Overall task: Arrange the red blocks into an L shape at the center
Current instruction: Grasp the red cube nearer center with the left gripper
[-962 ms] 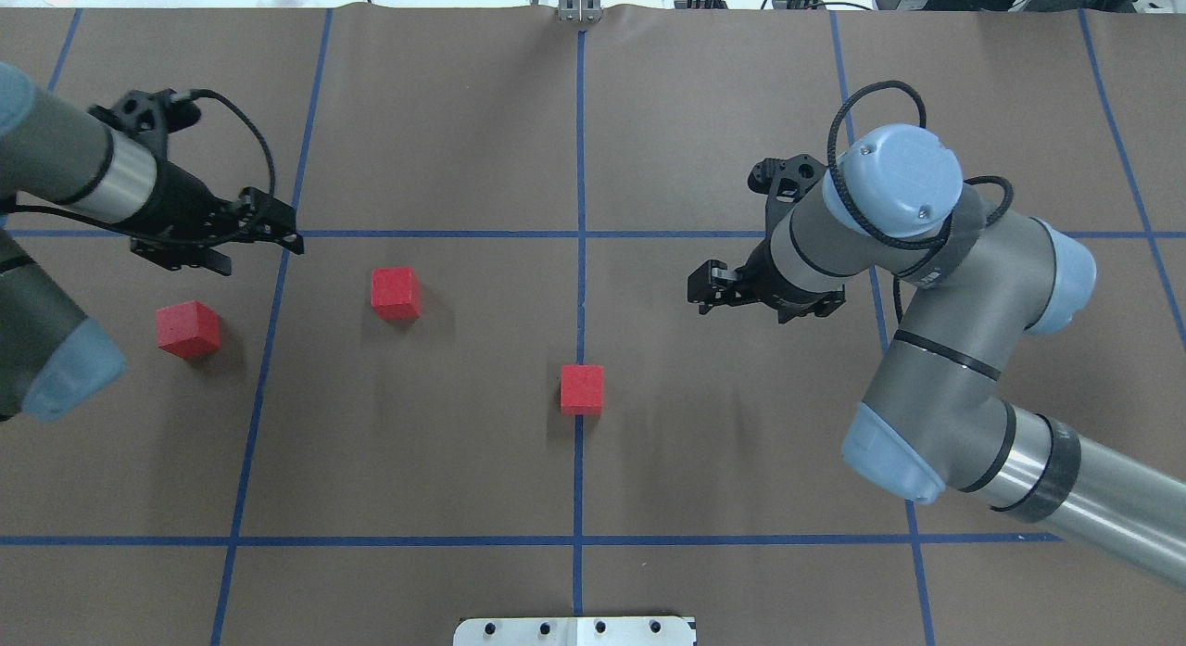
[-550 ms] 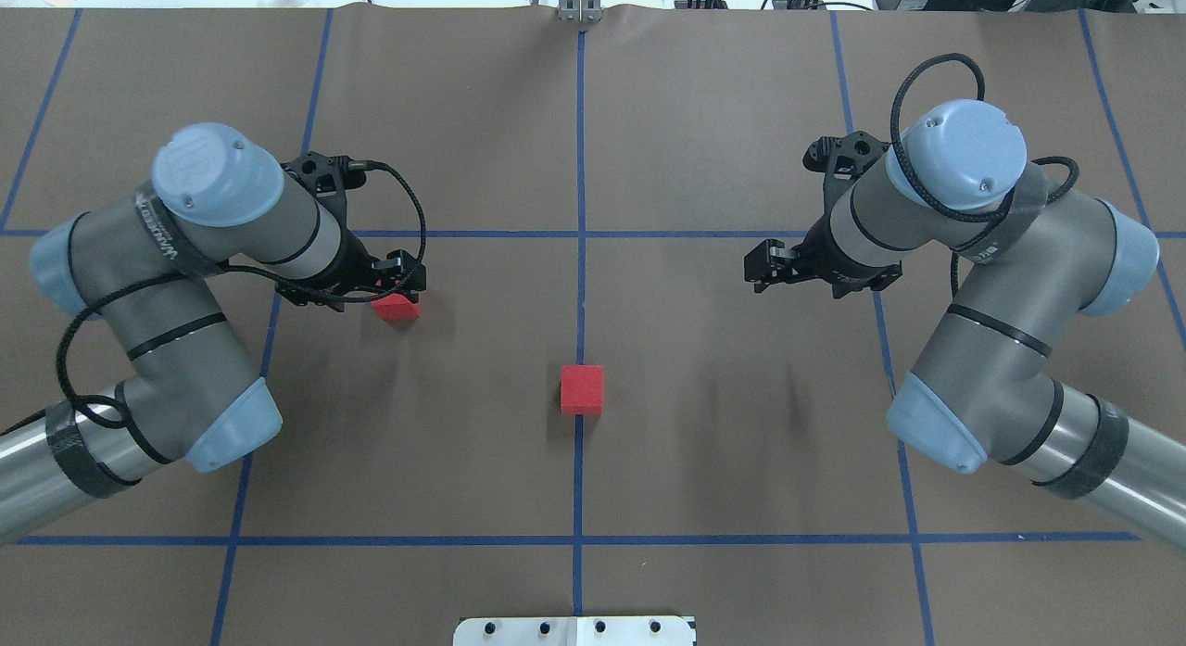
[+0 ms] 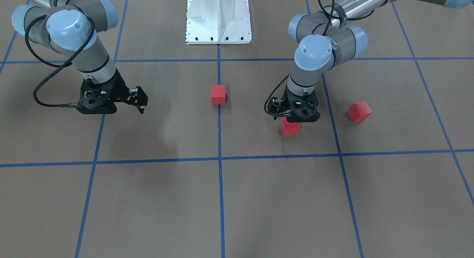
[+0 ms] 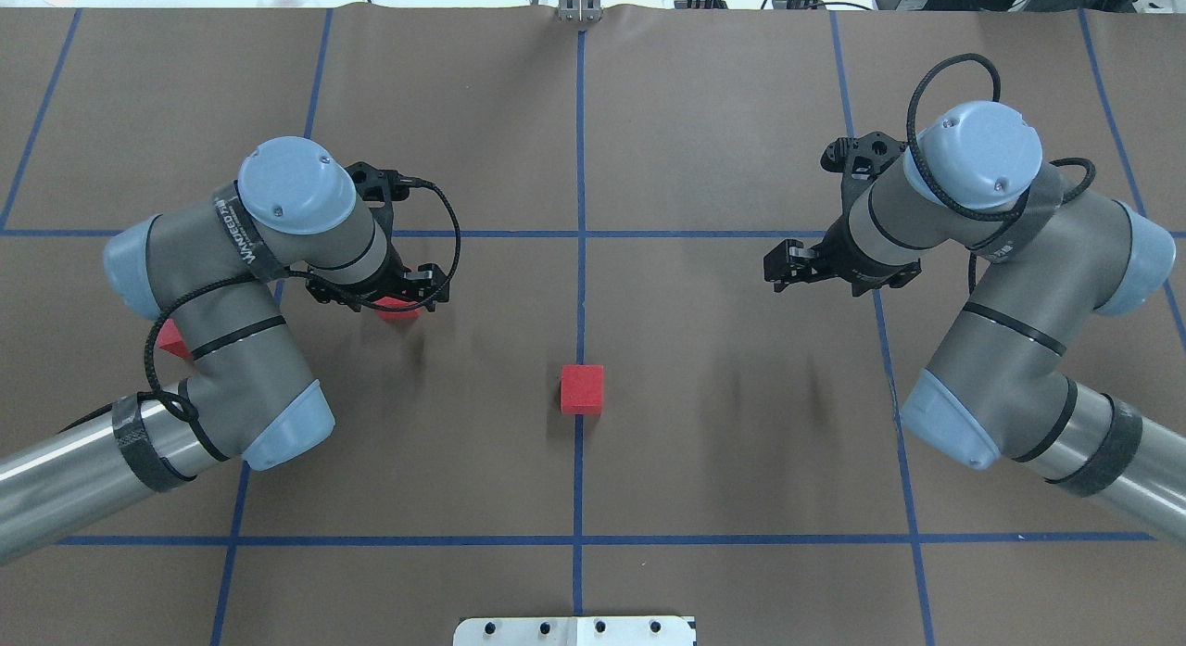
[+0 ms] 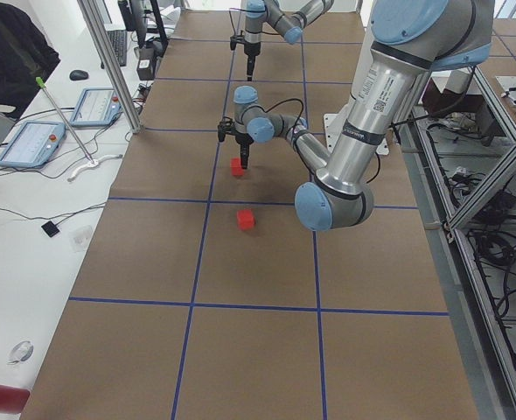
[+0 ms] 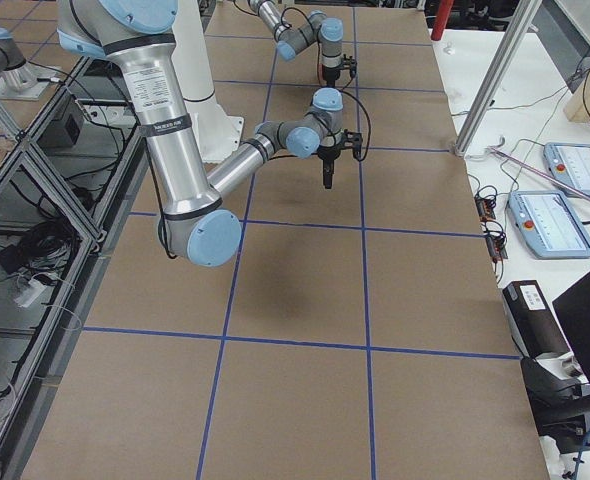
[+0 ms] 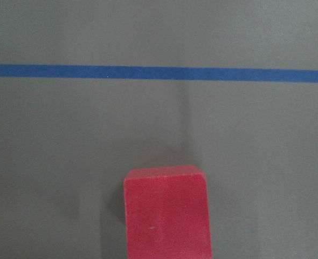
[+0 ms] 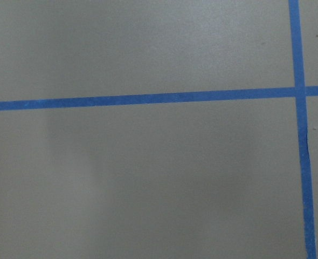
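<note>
Three red blocks lie on the brown surface. One (image 4: pixel 582 389) sits on the center's vertical blue line (image 4: pixel 580 145), also in the front view (image 3: pixel 218 94). A second (image 4: pixel 400 310) lies left of center, half hidden under my left gripper (image 4: pixel 434 285), which hovers just above it, points down, looks open and holds nothing. The front view shows this gripper (image 3: pixel 274 109) and block (image 3: pixel 290 127). In the left wrist view the block (image 7: pixel 167 213) fills the bottom middle. The third (image 3: pixel 359 111) lies farther left, mostly hidden by my left arm in the overhead view. My right gripper (image 4: pixel 781 263) is open and empty, right of center.
The robot's white base (image 3: pixel 218 17) stands at the table's near edge on the center line. Blue tape lines (image 4: pixel 574 539) cross the brown surface in a grid. The right wrist view shows only bare surface and tape (image 8: pixel 148 99).
My left arm has swung in from the far left and now hovers over the block left of center. My right arm has drawn back to the right. The blocks have not moved.
</note>
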